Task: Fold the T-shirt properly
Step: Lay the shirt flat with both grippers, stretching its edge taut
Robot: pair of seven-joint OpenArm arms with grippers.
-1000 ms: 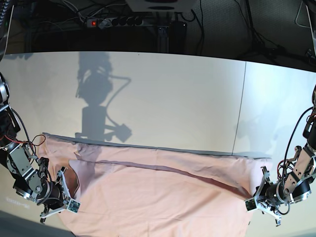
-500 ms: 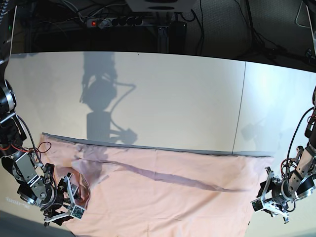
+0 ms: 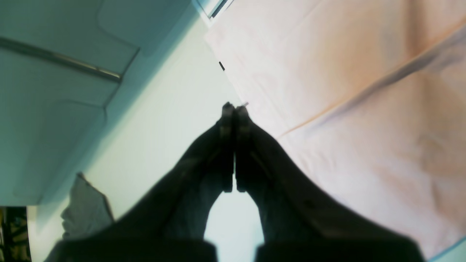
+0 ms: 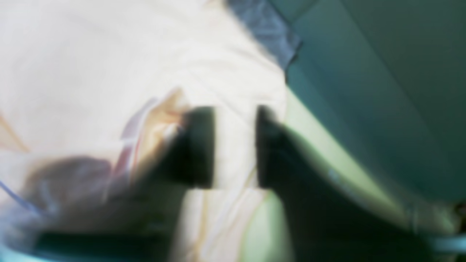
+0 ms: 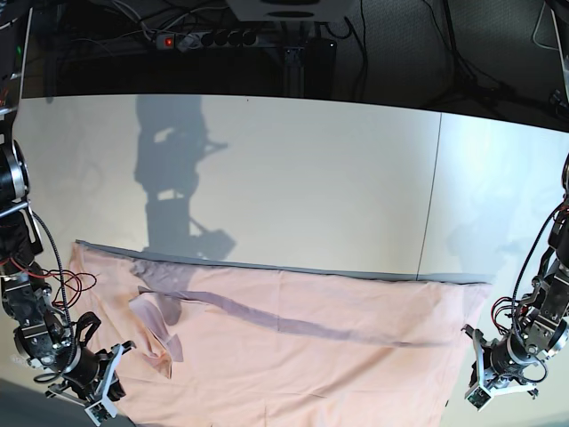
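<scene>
table [image 5: 293, 169]: white, t-shirt [image 5: 302, 356] spread flat along its near edge
left gripper [image 3: 234, 107]: jaws pressed together, empty, beside shirt edge
right gripper [image 4: 235, 145]: jaws narrowly apart over the cloth, blurred

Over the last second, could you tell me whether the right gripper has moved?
Yes. In the base view the right gripper has drawn back toward the near table edge and outward, off the T-shirt's folded sleeve area, judged against the table seam.
</scene>
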